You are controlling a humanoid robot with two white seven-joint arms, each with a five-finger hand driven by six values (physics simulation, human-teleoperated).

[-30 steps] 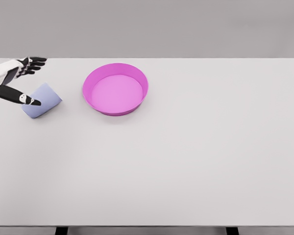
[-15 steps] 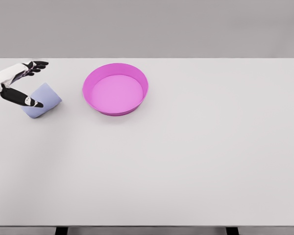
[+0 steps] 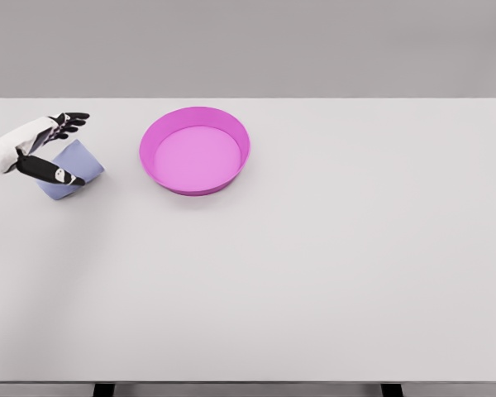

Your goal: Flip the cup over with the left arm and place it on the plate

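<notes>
Head view of the white table [image 3: 314, 273]. My left hand [image 3: 43, 149] enters from the left edge and is spread open around the cup [image 3: 69, 169], grasping nothing: the black thumb [image 3: 54, 172] crosses in front of the cup's near side, while the other fingers [image 3: 69, 122] reach past its far side (whether any finger actually touches the cup cannot be told at this scale). The cup, pale lavender-blue, lies tilted on the table to the left of the plate [image 3: 195, 150], near it but clearly apart, with bare table between the two. The plate, a magenta round dish with a raised rim, sits upright on the far left half of the table. The cup is level with the plate's near half. The cup's opening cannot be made out behind my hand.
</notes>
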